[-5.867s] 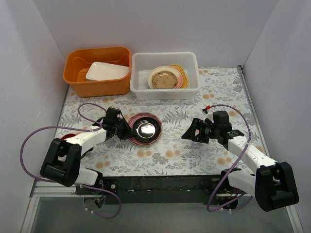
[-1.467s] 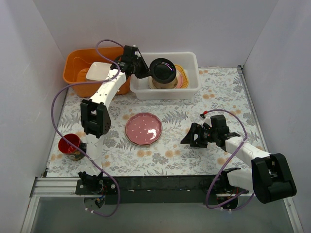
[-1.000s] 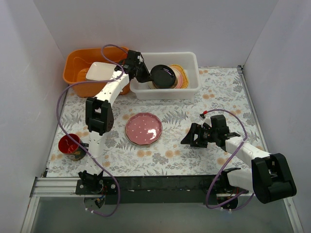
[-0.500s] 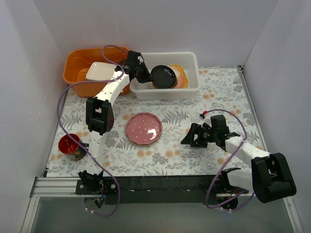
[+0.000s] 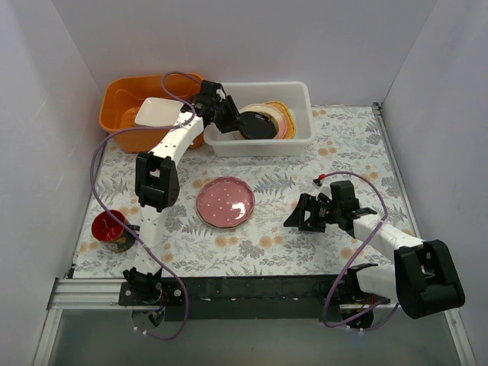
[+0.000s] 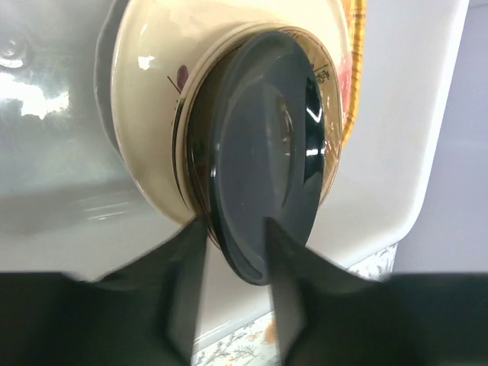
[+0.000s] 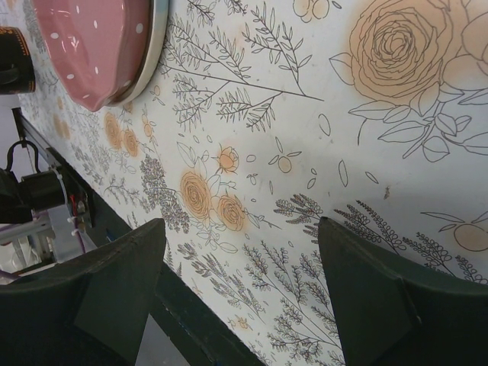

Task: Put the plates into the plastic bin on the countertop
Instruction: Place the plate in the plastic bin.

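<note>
Black plate [image 6: 263,160] sits rim-first between the left pincer [image 6: 232,229] fingers

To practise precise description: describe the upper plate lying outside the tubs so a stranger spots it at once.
Start at the flower-printed countertop, in front of the white plastic bin. Flat near the middle lies the pink plate, round with white dots, with another plate under it.
</note>
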Controlling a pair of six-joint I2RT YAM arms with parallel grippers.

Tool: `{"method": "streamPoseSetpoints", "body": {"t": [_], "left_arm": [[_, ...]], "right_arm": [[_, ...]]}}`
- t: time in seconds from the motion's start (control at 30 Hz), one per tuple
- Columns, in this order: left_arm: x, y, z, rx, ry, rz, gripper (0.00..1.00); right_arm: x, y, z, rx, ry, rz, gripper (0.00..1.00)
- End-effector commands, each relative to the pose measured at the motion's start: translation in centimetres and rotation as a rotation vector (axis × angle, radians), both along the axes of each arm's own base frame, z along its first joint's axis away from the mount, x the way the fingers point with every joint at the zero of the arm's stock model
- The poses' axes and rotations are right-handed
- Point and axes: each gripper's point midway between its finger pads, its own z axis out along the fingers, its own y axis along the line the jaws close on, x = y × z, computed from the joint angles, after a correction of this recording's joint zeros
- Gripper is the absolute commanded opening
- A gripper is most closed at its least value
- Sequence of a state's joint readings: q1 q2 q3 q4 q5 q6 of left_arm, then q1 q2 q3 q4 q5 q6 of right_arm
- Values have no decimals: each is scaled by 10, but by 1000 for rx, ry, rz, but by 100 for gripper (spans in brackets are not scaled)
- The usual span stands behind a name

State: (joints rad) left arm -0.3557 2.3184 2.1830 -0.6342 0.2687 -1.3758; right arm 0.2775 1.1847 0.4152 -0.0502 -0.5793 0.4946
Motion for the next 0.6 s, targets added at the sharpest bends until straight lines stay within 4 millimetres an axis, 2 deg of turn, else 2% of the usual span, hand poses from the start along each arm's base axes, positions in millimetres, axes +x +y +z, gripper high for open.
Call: {"method": "streamPoseSetpoints", "body": {"t": [0.0, 0.07, 0.57], "left_arm": [[-3, -4, 19, -22, -41, -28, 64], [-3, -3, 23, -18, -54, -28, 98], [-7, 1, 60, -28, -137, -26, 98]], "right_arm": [[7, 3, 10, 6, -51, 17, 88], [8, 3, 11, 5, -55, 16, 88], [7, 3, 15, 9, -63, 10, 88]]}}
